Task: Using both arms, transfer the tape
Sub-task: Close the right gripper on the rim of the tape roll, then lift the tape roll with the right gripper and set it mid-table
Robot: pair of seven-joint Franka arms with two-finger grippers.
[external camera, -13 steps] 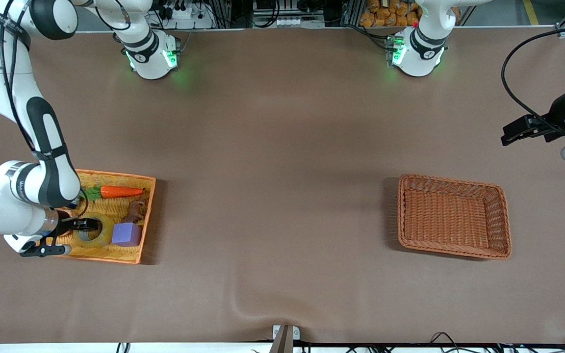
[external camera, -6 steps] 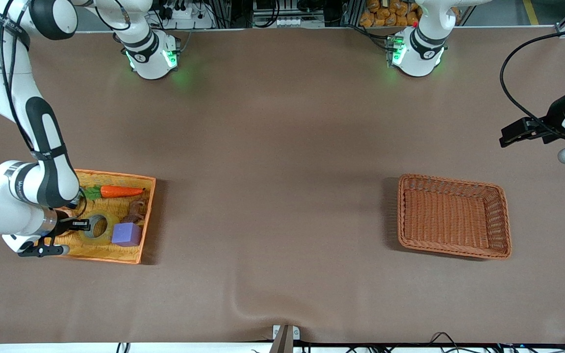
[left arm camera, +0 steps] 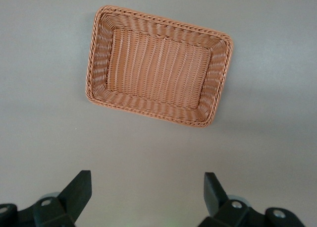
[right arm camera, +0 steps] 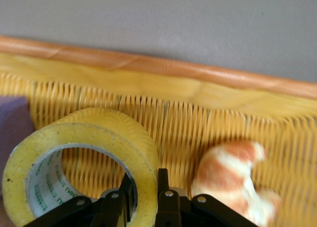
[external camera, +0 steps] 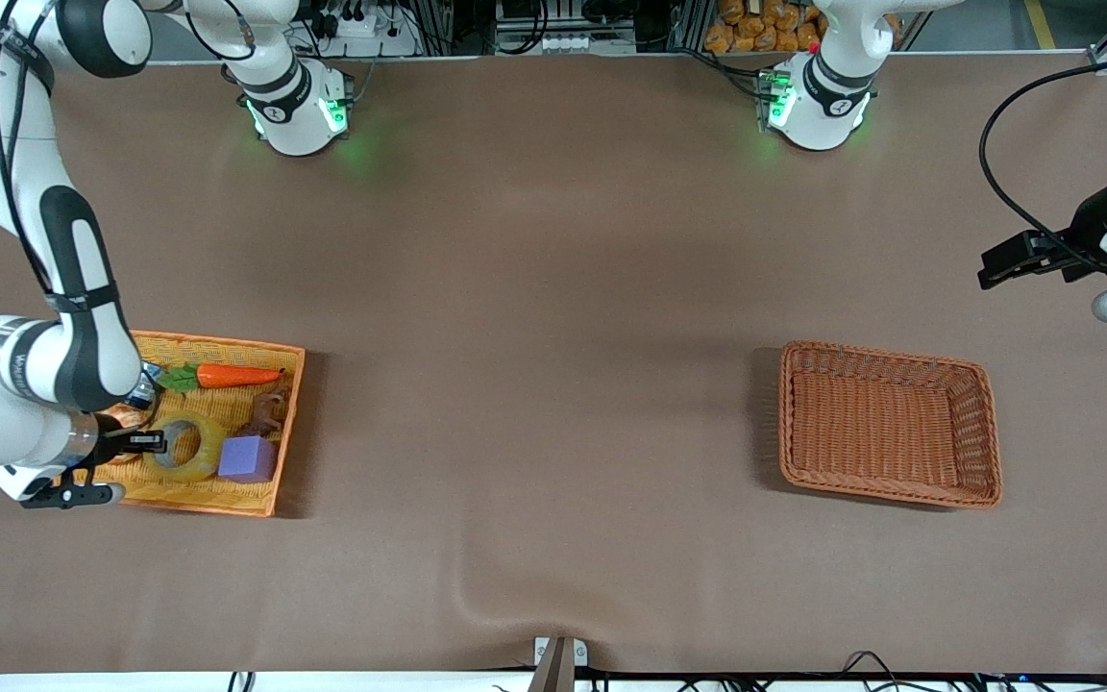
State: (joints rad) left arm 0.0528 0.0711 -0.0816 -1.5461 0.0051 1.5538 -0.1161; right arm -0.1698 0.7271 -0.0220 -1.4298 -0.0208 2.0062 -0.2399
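Translucent yellow tape (external camera: 190, 446), a smooth ring with a wide hole, sits in the ribbed orange tray (external camera: 288, 423) at lower left of the front view, its wall pinched by the right gripper (external camera: 152, 441). Purple cube (external camera: 247, 458), carrot (external camera: 236, 375) and croissant (right arm camera: 232, 180) crowd it. At right edge, the left gripper (left arm camera: 147, 195) hangs spread over bare table near the woven brown basket (external camera: 986, 423).

Orange tray (external camera: 286, 432): on the bench (external camera: 534, 384), toward the right arm's end.
Inside tray: carrot (external camera: 236, 375), purple cube (external camera: 248, 459), brown figure (external camera: 268, 413), croissant (right arm camera: 230, 175).
Brown wicker basket (external camera: 981, 437): toward the left arm's end.
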